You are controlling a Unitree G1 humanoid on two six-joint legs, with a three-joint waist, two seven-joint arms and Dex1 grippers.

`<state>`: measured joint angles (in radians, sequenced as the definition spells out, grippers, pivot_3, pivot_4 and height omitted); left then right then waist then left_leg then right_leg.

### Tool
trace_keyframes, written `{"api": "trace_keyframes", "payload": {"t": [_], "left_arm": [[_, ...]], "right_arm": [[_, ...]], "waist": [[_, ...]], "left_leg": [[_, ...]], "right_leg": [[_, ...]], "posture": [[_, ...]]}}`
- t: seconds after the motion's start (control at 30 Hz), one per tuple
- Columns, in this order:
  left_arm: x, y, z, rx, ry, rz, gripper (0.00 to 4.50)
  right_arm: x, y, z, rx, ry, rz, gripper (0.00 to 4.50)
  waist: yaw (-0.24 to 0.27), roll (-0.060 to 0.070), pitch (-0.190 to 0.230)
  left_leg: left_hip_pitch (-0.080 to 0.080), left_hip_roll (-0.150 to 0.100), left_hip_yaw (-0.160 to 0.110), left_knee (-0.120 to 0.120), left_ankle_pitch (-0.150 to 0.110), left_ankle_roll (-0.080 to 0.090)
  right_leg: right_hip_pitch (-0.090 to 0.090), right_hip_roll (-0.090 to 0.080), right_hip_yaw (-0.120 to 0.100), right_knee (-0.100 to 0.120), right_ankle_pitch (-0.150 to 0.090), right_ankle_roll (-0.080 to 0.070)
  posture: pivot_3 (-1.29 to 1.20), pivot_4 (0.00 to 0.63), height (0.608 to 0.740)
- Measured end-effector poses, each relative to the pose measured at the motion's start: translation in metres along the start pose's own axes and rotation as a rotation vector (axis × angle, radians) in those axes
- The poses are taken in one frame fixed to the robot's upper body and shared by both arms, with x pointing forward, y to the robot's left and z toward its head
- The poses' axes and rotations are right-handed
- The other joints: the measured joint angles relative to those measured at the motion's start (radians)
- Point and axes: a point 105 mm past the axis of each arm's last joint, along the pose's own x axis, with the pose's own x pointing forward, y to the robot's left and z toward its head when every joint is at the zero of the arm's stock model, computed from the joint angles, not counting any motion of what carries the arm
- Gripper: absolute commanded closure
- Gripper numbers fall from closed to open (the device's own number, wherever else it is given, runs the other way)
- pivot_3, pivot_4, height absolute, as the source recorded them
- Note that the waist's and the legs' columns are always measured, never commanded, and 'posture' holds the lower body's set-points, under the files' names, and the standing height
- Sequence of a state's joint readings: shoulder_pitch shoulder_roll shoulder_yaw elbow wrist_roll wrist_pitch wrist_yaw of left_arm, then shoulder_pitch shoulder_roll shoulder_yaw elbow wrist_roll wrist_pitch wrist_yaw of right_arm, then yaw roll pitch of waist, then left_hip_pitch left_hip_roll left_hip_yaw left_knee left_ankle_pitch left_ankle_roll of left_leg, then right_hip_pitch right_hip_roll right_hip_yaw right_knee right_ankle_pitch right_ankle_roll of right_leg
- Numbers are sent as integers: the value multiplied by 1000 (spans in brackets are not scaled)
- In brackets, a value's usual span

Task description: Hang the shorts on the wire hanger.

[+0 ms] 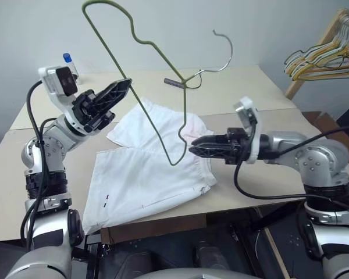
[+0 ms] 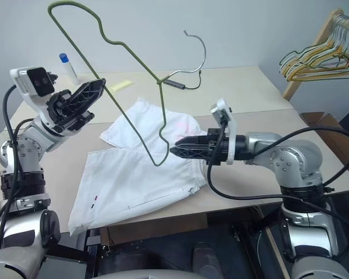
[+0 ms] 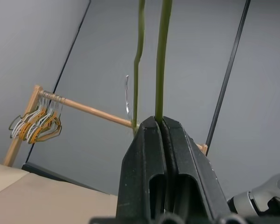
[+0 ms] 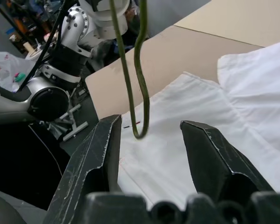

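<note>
My left gripper (image 1: 123, 85) is shut on the straight bottom bar of the olive wire hanger (image 1: 185, 99) and holds it tilted in the air above the table, hook up and to the right. The left wrist view shows the fingers (image 3: 144, 140) pinched on the green wire (image 3: 161, 56). The white shorts (image 1: 139, 174) lie flat on the table, waistband toward the right. Just above the waistband, my right gripper (image 1: 192, 146) points left and stands open. The hanger's lower corner (image 4: 140, 135) hangs just ahead of its spread fingers, with nothing between them.
A wooden rack with a cluster of yellowish and grey hangers (image 1: 326, 55) stands at the back right. A blue-capped bottle (image 1: 68, 61) sits at the back left of the beige table (image 1: 250, 93), a small dark clip (image 1: 174, 83) near its middle. A cardboard box (image 1: 331, 125) is at the right.
</note>
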<state>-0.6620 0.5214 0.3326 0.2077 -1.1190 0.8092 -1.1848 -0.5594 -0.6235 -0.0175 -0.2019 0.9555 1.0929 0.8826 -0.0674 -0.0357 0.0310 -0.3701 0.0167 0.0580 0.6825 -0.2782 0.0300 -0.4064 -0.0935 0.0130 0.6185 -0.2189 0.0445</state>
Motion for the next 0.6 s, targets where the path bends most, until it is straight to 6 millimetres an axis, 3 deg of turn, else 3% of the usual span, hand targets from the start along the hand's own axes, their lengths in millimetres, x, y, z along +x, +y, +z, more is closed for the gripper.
{"api": "trace_keyframes", "payload": {"t": [0.2, 0.23, 0.33, 0.6], "left_arm": [[5, -2, 4, 13, -1, -20, 4500], [6, -2, 4, 15, -2, -25, 4500], [8, -3, 5, 18, -3, -36, 4500], [11, -3, 4, 9, -11, -49, 4500]], "right_arm": [[1, -3, -16, 38, -1, 1, 2011], [3, -1, -16, 37, -10, 18, 2011], [9, 3, -14, 30, -38, 56, 1454], [29, 9, -5, 5, -53, 121, 1454]], "waist": [[-3, 0, 0], [-4, 0, 0], [-3, 0, 0], [-3, 0, 0]], "left_leg": [[0, 0, 0, 0, 0, 0], [0, 0, 0, 0, 0, 0], [0, 0, 0, 0, 0, 0], [0, 0, 0, 0, 0, 0]], "right_leg": [[0, 0, 1, 1, 0, 0], [0, 1, 0, 1, 0, 0], [0, 1, 0, 1, 0, 0], [0, 0, 0, 1, 0, 0]], "posture": [[-80, 0, 740], [-82, 0, 740], [-82, 0, 740], [-78, 0, 740]]}}
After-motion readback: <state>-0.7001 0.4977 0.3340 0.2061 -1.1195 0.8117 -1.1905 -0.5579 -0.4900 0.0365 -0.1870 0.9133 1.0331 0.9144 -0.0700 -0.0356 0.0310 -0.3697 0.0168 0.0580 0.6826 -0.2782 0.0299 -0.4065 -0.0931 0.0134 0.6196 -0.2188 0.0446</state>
